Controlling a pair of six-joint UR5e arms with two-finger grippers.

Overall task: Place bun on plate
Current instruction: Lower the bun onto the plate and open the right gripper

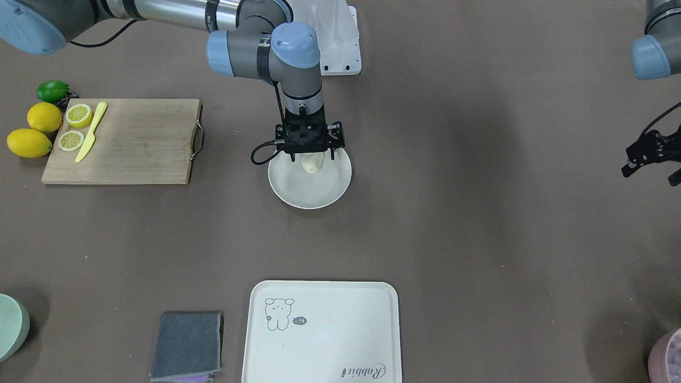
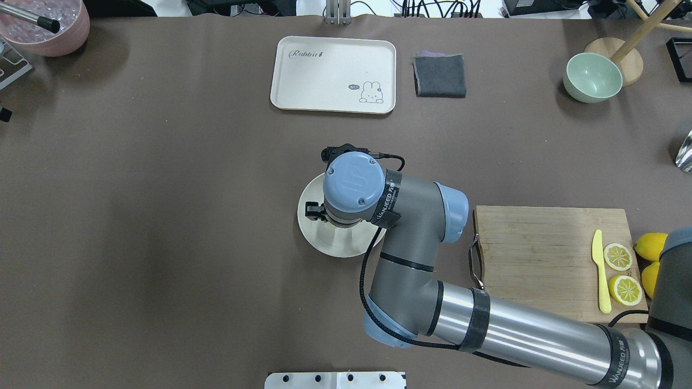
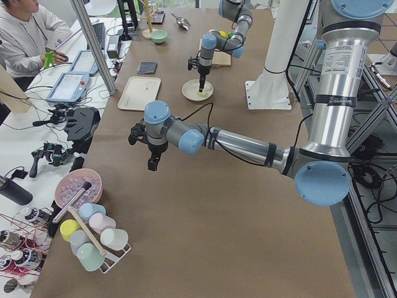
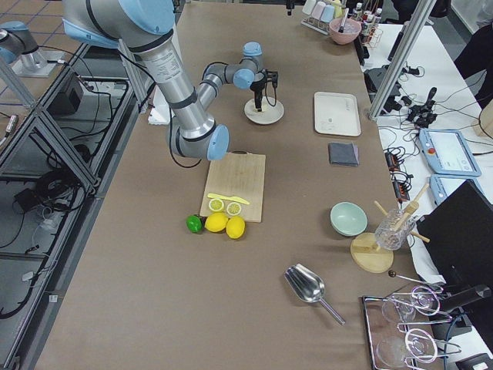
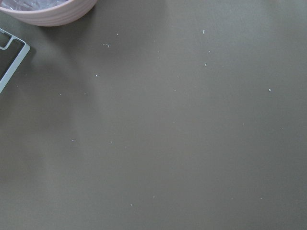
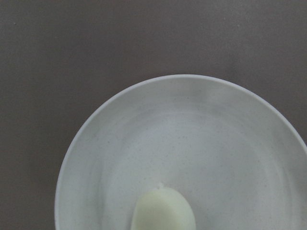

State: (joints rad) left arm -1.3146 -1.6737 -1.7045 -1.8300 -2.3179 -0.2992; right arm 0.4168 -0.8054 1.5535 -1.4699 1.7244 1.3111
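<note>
The round off-white plate (image 1: 314, 194) sits mid-table. The pale cream bun (image 1: 312, 165) rests on its far part, and in the right wrist view the bun (image 6: 163, 211) shows at the bottom edge on the plate (image 6: 144, 124). My right gripper (image 1: 312, 157) points straight down just over the bun. It is open, and its thin fingertips (image 1: 291, 157) stand apart on either side of the bun without touching it. From overhead, the right arm hides the bun and most of the plate (image 2: 338, 246). My left gripper (image 1: 650, 175) hangs open and empty over bare table far to the side.
A wooden cutting board (image 1: 133, 141) with two lemon halves (image 1: 78, 115) and a yellow knife (image 1: 91, 133) lies beside whole lemons (image 1: 44, 117). A cream tray (image 1: 322, 330), a grey cloth (image 1: 186, 346), a green bowl (image 2: 592, 77) and a pink bowl (image 2: 48, 27) line the near edge.
</note>
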